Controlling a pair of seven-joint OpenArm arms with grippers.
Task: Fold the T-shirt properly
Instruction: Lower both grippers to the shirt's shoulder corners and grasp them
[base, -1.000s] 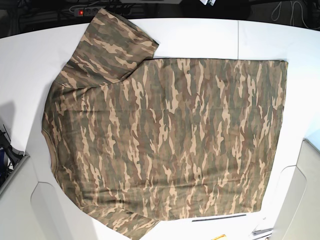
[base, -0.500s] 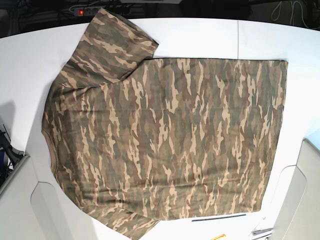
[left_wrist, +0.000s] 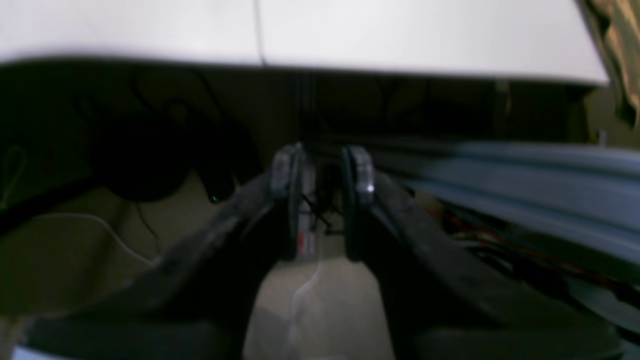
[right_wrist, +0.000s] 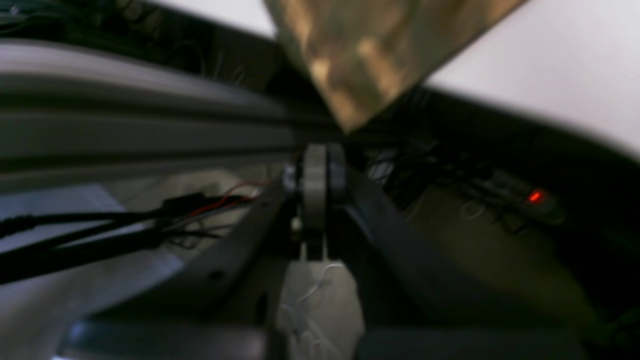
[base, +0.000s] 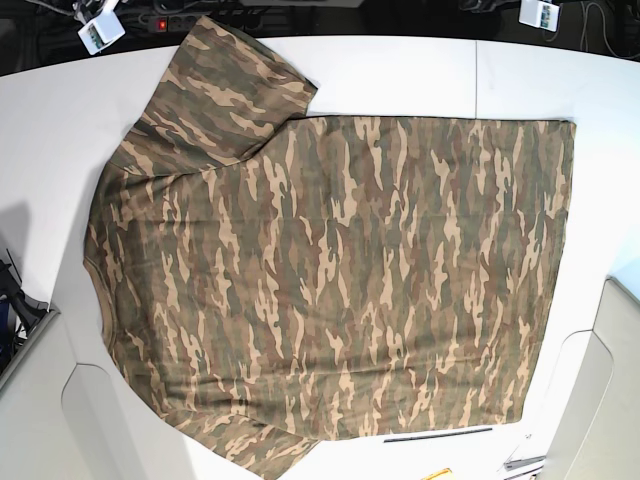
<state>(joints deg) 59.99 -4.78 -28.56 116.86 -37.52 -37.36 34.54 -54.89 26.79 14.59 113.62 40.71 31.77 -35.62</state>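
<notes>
Both grippers (base: 100, 30) apparently just appeared.

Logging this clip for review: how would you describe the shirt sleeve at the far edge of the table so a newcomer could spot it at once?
Start at the white table, mostly covered by the flat camouflage T-shirt. Follow the shirt to its upper-left corner in the base view, where the sleeve juts diagonally toward the dark back edge. Unlike the near sleeve, cut off by the frame's bottom, it shows whole.
</notes>
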